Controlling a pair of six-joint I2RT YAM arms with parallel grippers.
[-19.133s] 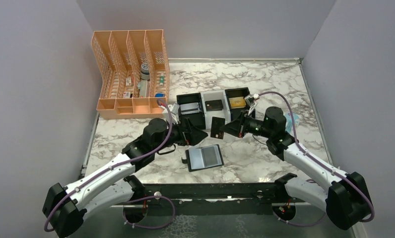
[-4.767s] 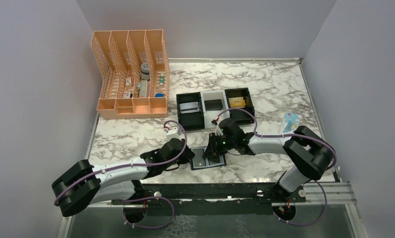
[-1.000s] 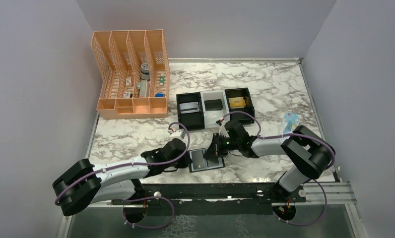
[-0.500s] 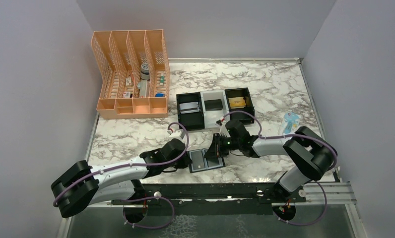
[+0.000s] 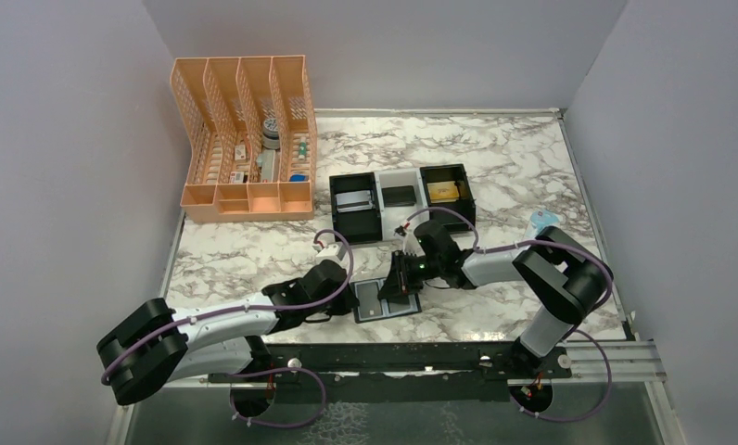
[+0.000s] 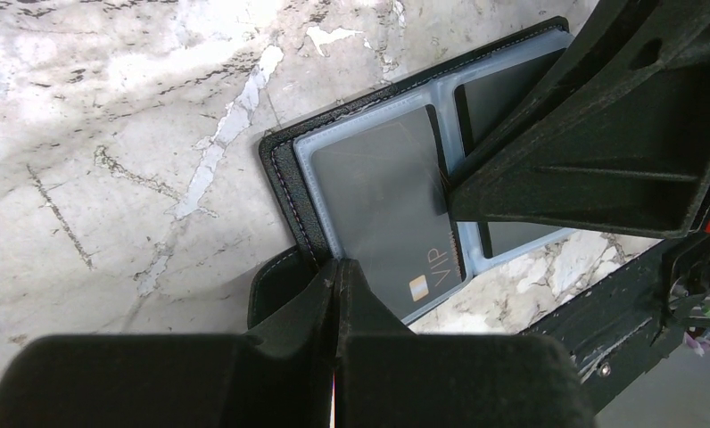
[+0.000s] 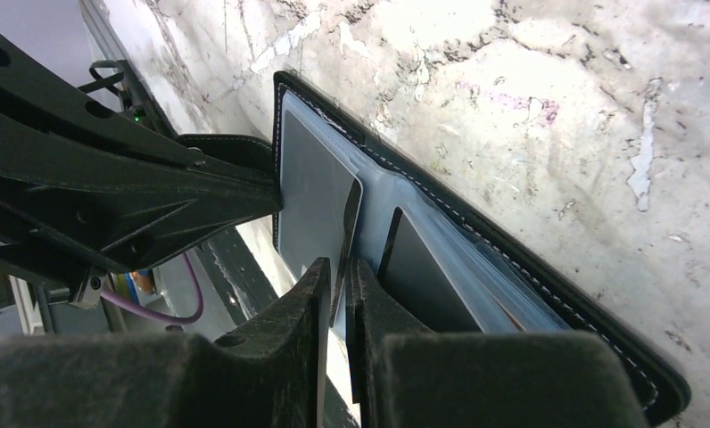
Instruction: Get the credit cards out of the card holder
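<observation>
I see the card holder (image 5: 388,298) lying open and flat near the table's (image 5: 495,158) 6 o'clock edge, my left gripper (image 6: 336,265) closed tight with its tips on the snap tab (image 6: 276,285) at the holder's 9 o'clock side. My right gripper (image 7: 336,266) sits at its 1 o'clock, fingers a slit apart astride the raised edge of the dark grey card (image 6: 383,196) by the fold; I cannot tell whether they pinch it. A second card (image 7: 432,281) sits in the other pocket

The left arm (image 5: 212,323) and right arm (image 5: 495,267) wear white shells with black joints. Purple cable (image 5: 348,260) trails each; fingers (image 6: 458,383) are matte black.
</observation>
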